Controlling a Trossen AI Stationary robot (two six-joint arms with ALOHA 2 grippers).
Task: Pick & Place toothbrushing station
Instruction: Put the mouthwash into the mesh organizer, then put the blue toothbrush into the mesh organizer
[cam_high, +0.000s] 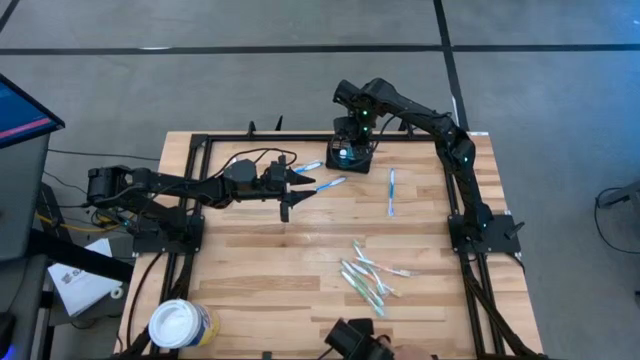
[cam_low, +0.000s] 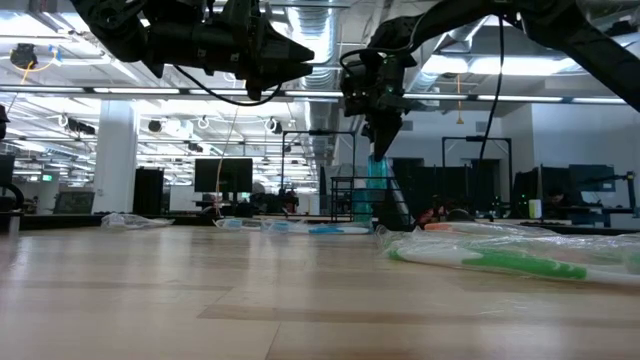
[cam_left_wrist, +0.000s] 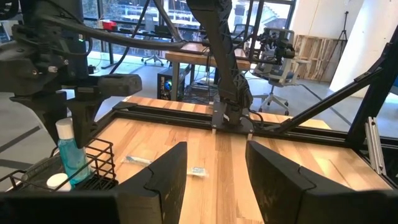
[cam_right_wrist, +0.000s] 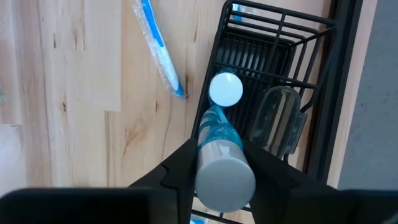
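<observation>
The black wire-mesh caddy (cam_high: 352, 152) stands at the far middle of the table and also shows in the left wrist view (cam_left_wrist: 99, 163). My right gripper (cam_high: 350, 135) points down over it, shut on a blue bottle with a white cap (cam_right_wrist: 224, 177). A second white-capped item (cam_right_wrist: 225, 89) and a clear item (cam_right_wrist: 277, 127) stand in the caddy. My left gripper (cam_left_wrist: 214, 180) (cam_high: 300, 185) is open and empty, above the table just left of the caddy. My right gripper pinches the blue bottle by its white cap between its two fingers (cam_right_wrist: 180, 168). The fingers come from above, pointing down. The bottle is upright with its lower part inside the caddy; whether it rests on the caddy's floor does not show.
Wrapped toothbrushes lie beside the caddy (cam_high: 330, 184), to its right (cam_high: 391, 192), and in a pile at the near middle (cam_high: 370, 275). A round white tub (cam_high: 180, 325) stands at the near left corner. A black frame (cam_high: 200, 140) edges the table.
</observation>
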